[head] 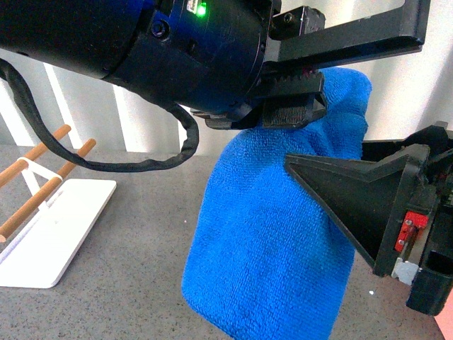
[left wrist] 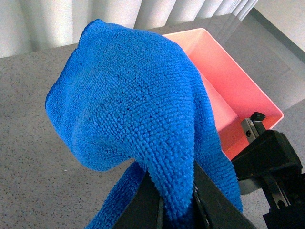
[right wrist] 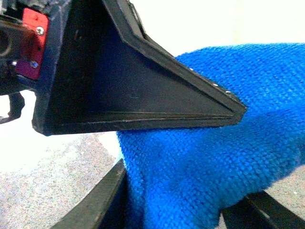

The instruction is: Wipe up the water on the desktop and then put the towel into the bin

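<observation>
Subject: the thick royal-blue terry towel (head: 269, 241). It is off the dark grey speckled stone-like desktop (head: 127, 283) and hangs in the air with its long axis near vertical, bunched at the top and loose at the bottom.

Left gripper (head: 294, 113): clamped on the upper fold of the towel. The left wrist view shows cloth pinched between its two dark fingers and draped over them.

Right gripper (head: 318, 180): level with the middle of the hanging cloth, pointing across it towards the robot's left. The right wrist view shows one triangular finger on one side of the cloth and the other on the far side. The fingers stand apart and the towel does not look squeezed there.

Salmon-pink rectangular plastic bin (left wrist: 238, 95): on the desktop beyond the towel, mouth upward, with nothing visible inside. In the front view only a pink sliver shows at the lower right edge.

Assessment: the bin lies to the robot's right of the towel, so the right arm is nearer. The towel is not yet over the bin's mouth. No water can be made out on the visible desktop.
</observation>
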